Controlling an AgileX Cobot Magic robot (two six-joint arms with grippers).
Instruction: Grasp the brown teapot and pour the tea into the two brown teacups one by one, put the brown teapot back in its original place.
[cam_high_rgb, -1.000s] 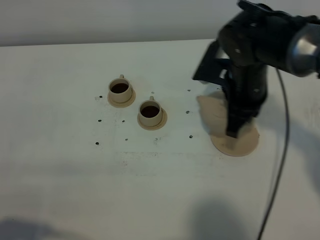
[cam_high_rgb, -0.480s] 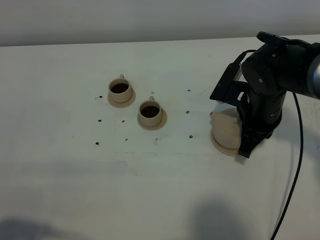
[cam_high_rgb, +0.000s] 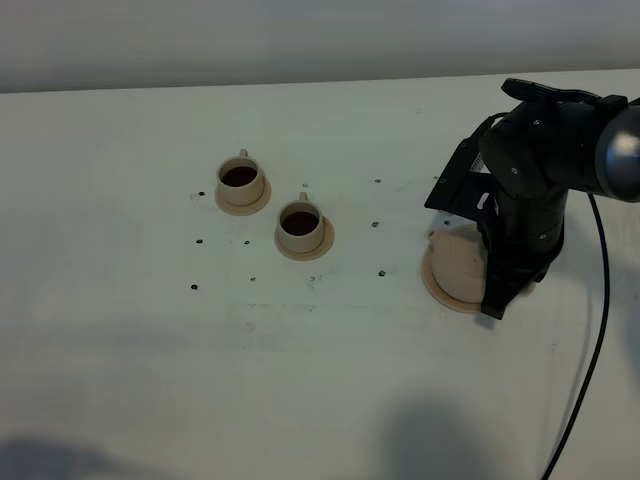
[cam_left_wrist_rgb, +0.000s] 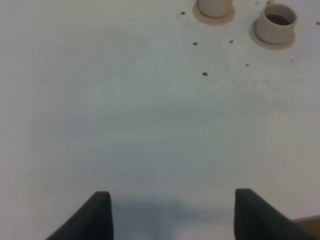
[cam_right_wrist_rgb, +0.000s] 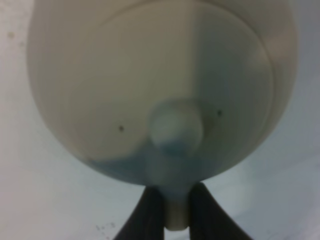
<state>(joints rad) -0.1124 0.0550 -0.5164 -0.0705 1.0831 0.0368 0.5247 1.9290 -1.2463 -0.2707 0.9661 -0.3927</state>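
The brown teapot (cam_high_rgb: 455, 265) is at the right of the table, low over or on its wide tan saucer (cam_high_rgb: 440, 293); I cannot tell if they touch. My right gripper (cam_high_rgb: 492, 292) is shut on the teapot's handle. The right wrist view shows the lid and knob (cam_right_wrist_rgb: 177, 127) and the handle (cam_right_wrist_rgb: 172, 220) pinched between the fingers. The two brown teacups (cam_high_rgb: 241, 180) (cam_high_rgb: 300, 225) stand on their small saucers left of centre, both holding dark tea. They also show in the left wrist view (cam_left_wrist_rgb: 215, 6) (cam_left_wrist_rgb: 276, 22). My left gripper (cam_left_wrist_rgb: 172, 215) is open, empty and far from them.
Small dark specks (cam_high_rgb: 381, 272) dot the white table around the cups. The right arm's black cable (cam_high_rgb: 585, 370) hangs down at the right. The table's back edge (cam_high_rgb: 300, 85) runs behind the cups.
The right arm has come down and shifted right with the teapot, bringing it from above the wide saucer down to it. The cups and the left gripper have not moved.
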